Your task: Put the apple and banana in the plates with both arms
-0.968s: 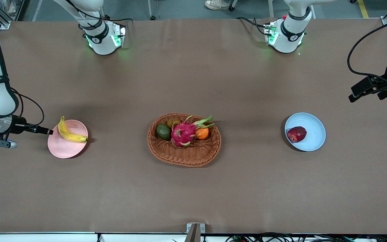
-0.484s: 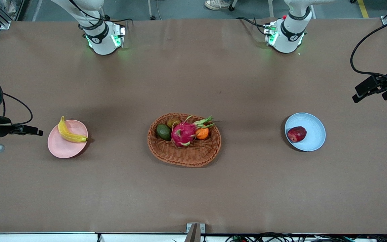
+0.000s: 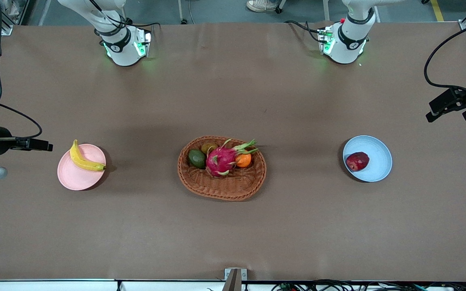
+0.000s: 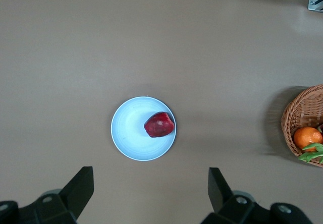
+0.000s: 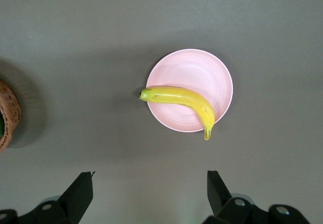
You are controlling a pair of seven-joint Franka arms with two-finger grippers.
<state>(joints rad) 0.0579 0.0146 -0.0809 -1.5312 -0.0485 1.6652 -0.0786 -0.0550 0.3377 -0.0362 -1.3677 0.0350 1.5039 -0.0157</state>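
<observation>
The yellow banana (image 3: 84,160) lies across the pale pink plate (image 3: 75,178), its tips over the rim; the right wrist view shows the banana (image 5: 179,99) and plate (image 5: 194,72) from above. The dark-red apple (image 3: 357,161) sits in the pale blue plate (image 3: 378,161), off centre toward the basket, also apple (image 4: 159,124) and plate (image 4: 128,133) in the left wrist view. My right gripper (image 3: 34,144) (image 5: 150,176) hangs open and empty beside the pink plate at the right arm's end. My left gripper (image 3: 449,115) (image 4: 150,176) is open and empty, raised at the left arm's end.
A brown woven basket (image 3: 221,190) stands mid-table between the plates, holding a magenta dragon fruit (image 3: 221,159), an orange (image 3: 244,160), an avocado (image 3: 197,158) and a small brown fruit. Both arm bases stand along the table edge farthest from the front camera.
My right gripper has drawn back from the pink plate toward its end of the table. My left gripper has shifted slightly away from the blue plate. Banana and apple have not moved.
</observation>
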